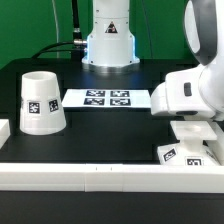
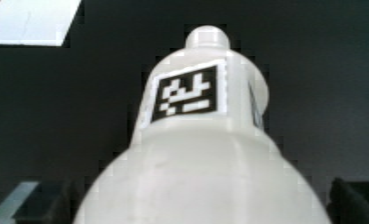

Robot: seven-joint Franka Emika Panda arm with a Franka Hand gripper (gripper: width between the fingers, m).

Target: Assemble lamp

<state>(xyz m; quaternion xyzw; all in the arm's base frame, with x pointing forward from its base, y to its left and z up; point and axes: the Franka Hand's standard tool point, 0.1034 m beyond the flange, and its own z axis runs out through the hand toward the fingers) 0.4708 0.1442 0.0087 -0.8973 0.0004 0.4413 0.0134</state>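
Observation:
In the wrist view the white bulb [image 2: 202,130] fills the picture. Its round head sits between my dark fingers [image 2: 44,203] and its stem, with a square marker, points away from the camera. My gripper [image 2: 199,208] is open around the bulb's head. In the exterior view my gripper [image 1: 199,114] hangs at the right, just above the low square base [image 1: 186,153] near the front rail. Most of the bulb is hidden there by the hand. The tapered shade [image 1: 42,103] stands wide end down at the exterior view's left, far from the gripper.
The marker board [image 1: 107,98] lies flat in the middle of the black table. A long white rail [image 1: 100,173] runs along the front edge. The robot's pedestal [image 1: 108,45] stands at the back. A white edge [image 2: 24,22] shows in the wrist view's corner.

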